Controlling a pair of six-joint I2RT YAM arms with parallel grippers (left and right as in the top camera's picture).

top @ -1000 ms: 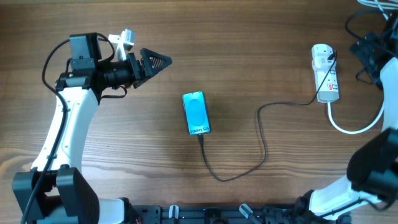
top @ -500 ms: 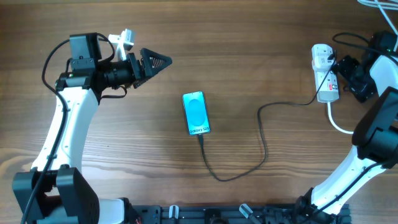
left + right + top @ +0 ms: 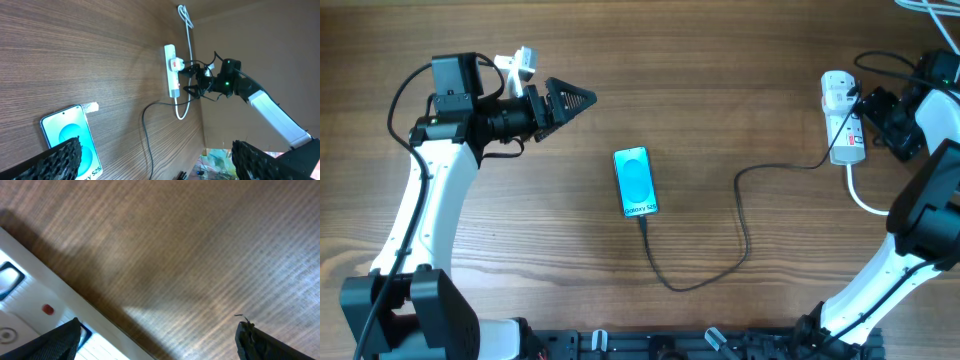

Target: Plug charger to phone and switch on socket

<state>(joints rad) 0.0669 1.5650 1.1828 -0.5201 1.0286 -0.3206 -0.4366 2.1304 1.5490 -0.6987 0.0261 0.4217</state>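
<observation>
My right hand [image 3: 869, 108], spread wide, sits just beside the socket [image 3: 841, 138] at two o'clock; my left hand [image 3: 582, 98], also spread, hangs at ten o'clock.

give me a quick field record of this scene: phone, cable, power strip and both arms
phone: flat mid-table, screen lit
cable: runs from phone's near end to power strip
power strip: far right, lying flat
left gripper: jaws open, empty, away from phone
right gripper: jaws open, beside power strip
</observation>
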